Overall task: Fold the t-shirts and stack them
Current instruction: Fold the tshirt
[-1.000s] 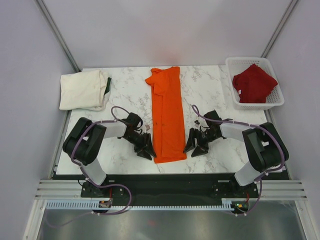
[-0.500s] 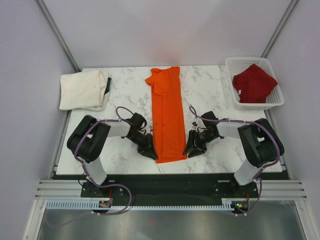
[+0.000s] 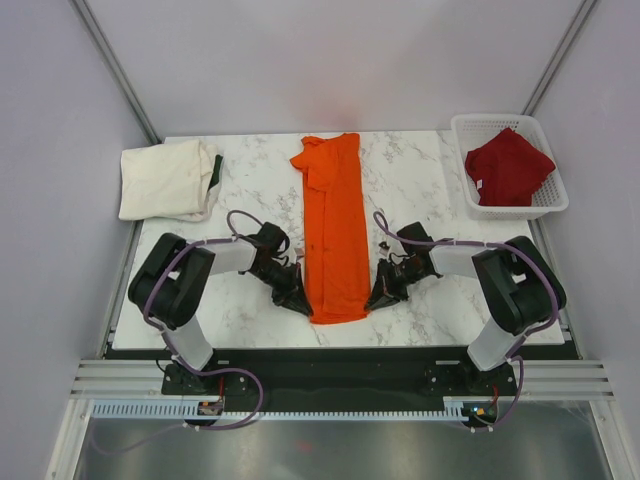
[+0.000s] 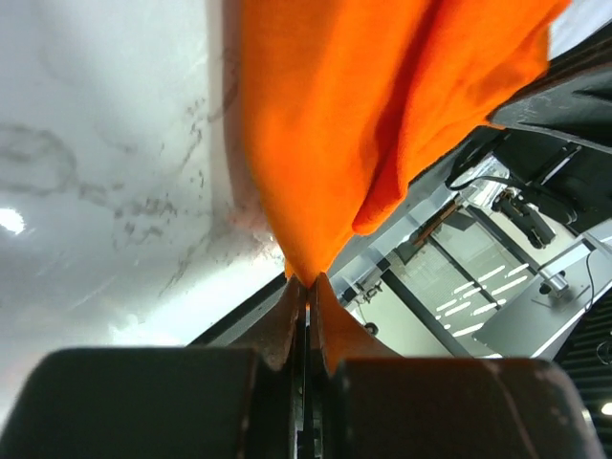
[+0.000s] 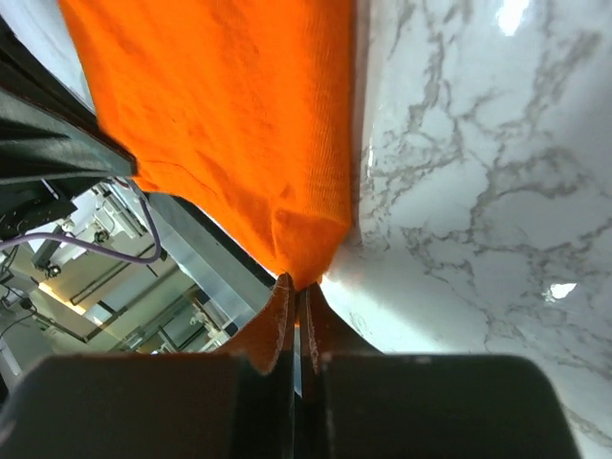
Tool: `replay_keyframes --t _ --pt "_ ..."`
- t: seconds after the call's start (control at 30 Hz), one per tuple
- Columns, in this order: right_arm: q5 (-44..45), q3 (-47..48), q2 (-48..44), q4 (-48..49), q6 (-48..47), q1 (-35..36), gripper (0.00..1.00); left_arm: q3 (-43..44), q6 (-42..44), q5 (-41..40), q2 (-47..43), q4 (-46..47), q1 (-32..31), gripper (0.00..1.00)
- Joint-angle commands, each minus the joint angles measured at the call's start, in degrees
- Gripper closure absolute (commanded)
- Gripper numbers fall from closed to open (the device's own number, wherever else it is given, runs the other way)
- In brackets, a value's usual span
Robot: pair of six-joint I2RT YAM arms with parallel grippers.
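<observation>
The orange t-shirt (image 3: 333,230) lies folded into a long narrow strip down the middle of the marble table. My left gripper (image 3: 301,302) is shut on its near left corner; in the left wrist view the orange cloth (image 4: 354,124) runs into the closed left gripper (image 4: 307,280). My right gripper (image 3: 374,298) is shut on the near right corner, where the orange cloth (image 5: 249,124) is pinched in the right gripper (image 5: 296,284). A folded cream-white t-shirt (image 3: 165,179) rests at the back left. The dark red t-shirt (image 3: 507,166) is bunched in the basket.
A white lattice basket (image 3: 464,140) stands at the back right corner. The table's near edge (image 3: 340,345) runs just in front of both grippers, with the black base rail below it. Grey walls enclose the table on three sides.
Both grippers closed in from either side onto the near corners of the orange t-shirt and shut on the cloth. The shirt's near end is slightly narrowed.
</observation>
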Motion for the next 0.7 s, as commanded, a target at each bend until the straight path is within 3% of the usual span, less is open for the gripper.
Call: replay_keyframes --t 0.0,0.33,0.67 --pt "-2.0 2.22 -3.64 0.07 -0.98 0.15 1.0 4.2 4.51 -1.08 -4.07 -3.66 2.45 0.98" --pt "-1.48 6.44 -12.18 -3.54 -4.77 -1.86 1.0 13.16 11.91 -4.78 -7.68 -7.44 6.94 0.98" --pt "-0.24 20.58 -3.05 -2.13 -6.61 -7.14 1.0 27.4 16.03 -7.24 0.12 -7.97 8.61 0.98"
